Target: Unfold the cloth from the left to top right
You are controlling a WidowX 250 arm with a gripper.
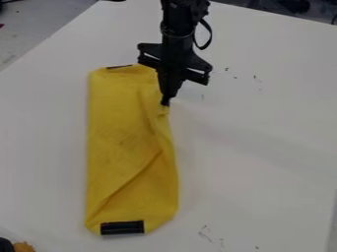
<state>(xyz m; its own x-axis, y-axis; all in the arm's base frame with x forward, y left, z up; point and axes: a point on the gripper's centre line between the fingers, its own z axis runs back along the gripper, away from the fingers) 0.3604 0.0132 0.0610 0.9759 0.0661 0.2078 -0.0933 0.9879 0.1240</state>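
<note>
The black two-finger gripper (165,102) is pinching the yellow, elongated fabric cloth (121,140) between narrowly set fingers; sound folding is requiring a low, steady pull.

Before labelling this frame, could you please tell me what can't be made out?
In the camera view:
- Yellow cloth's underside: hidden by its upper side.
- Whether the black gripper grips the cloth: contact spot too small.
- Orange-brown object: cut off by the bottom edge.
- Dark marks on the white table: too small to identify.

arm (176,24): in from top edge | tool (165,103): downward, jaws together
</note>
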